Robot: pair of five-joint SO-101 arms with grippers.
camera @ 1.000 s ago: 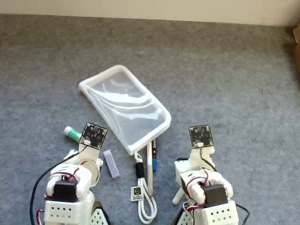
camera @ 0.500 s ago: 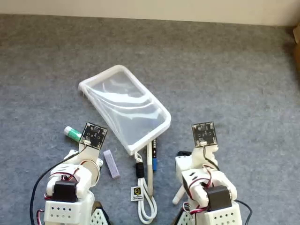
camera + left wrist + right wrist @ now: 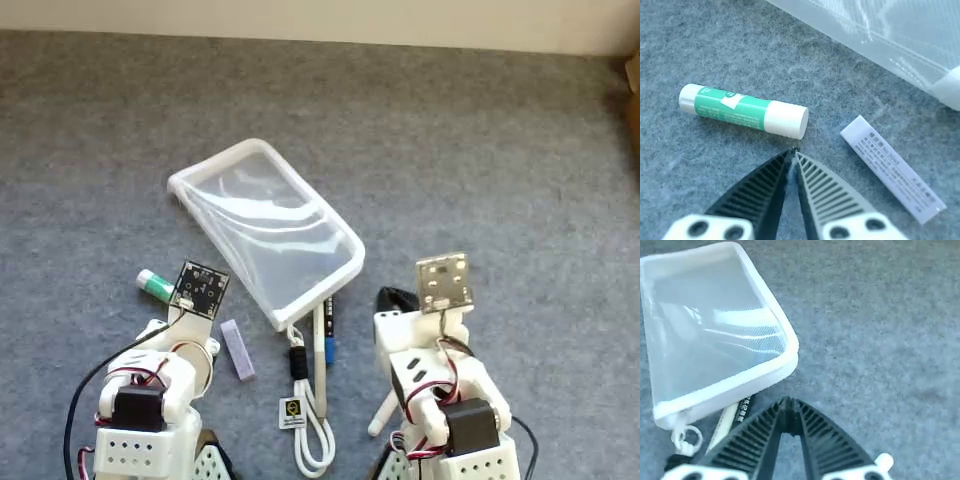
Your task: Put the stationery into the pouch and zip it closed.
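The clear pouch (image 3: pixel 265 230) with white trim lies flat on the grey carpet, empty. A green and white glue stick (image 3: pixel 742 111) lies just ahead of my left gripper (image 3: pixel 792 152), whose fingers are shut with nothing between them. A white eraser (image 3: pixel 892 167) rests beside it, near the pouch's corner (image 3: pixel 920 55). My right gripper (image 3: pixel 789 402) is shut and empty, hovering just off the pouch's near edge (image 3: pixel 710 330). A white pen (image 3: pixel 725 425) and a dark pen (image 3: pixel 744 410) stick out from under that edge.
A white cord loop with a tag (image 3: pixel 310 430) trails from the pouch's zipper end between the two arm bases. The pens (image 3: pixel 325 345) and the eraser (image 3: pixel 238 349) lie on either side of it. Open carpet stretches to the right and far side.
The right arm has lifted and tipped forward, so its wrist board has shifted slightly right and its dark fingertips now show. The left arm and all objects stay put.
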